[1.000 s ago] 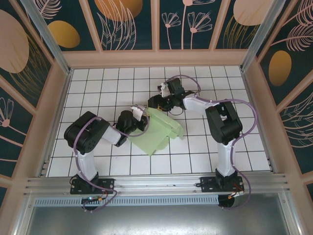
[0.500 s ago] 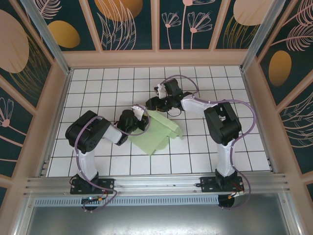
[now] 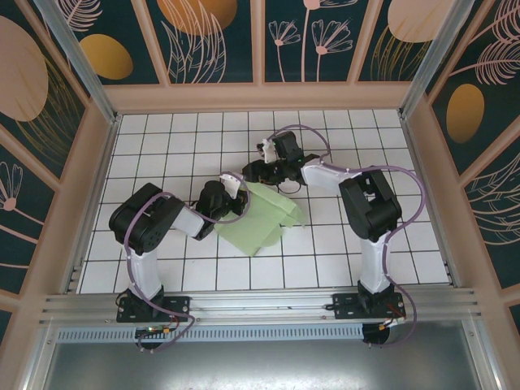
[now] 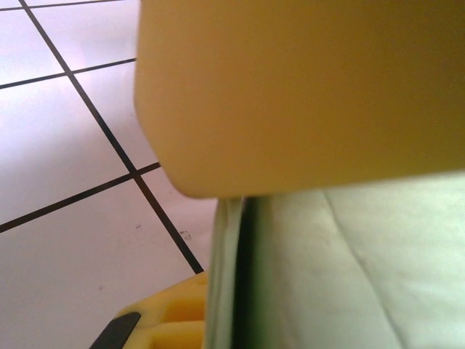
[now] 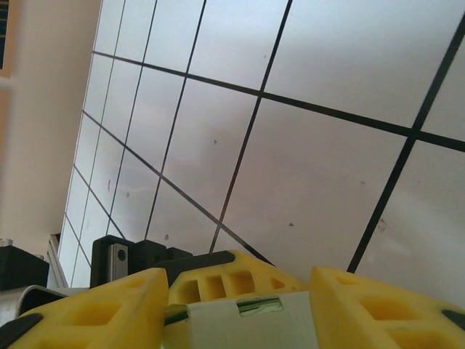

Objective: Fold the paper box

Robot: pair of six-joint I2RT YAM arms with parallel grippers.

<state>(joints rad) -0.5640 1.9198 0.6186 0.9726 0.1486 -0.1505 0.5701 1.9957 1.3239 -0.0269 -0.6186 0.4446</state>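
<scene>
The paper box [image 3: 262, 218] is a pale mint-green card sheet, partly folded, lying on the tiled floor between the two arms. My left gripper [image 3: 232, 189] is at the sheet's far left corner, shut on it. In the left wrist view the card edge [image 4: 227, 276] stands pinched between the fingers [image 4: 290, 94] of the left gripper [image 4: 212, 243]. My right gripper [image 3: 257, 173] is at the sheet's far edge, just right of the left one. In the right wrist view the right gripper [image 5: 240, 320] stands open, with a pale flap of the paper box [image 5: 247, 327] and one of the left gripper's yellow fingers between its jaws.
The white tiled floor [image 3: 162, 146] has free room to the left, far side and right of the sheet. Pink walls [image 3: 89, 187] fence it in, with a metal rail [image 3: 260, 305] along the near edge by the arm bases.
My left gripper has shut on the sheet's corner. The right gripper has shifted slightly left, and the sheet has moved a little with them.
</scene>
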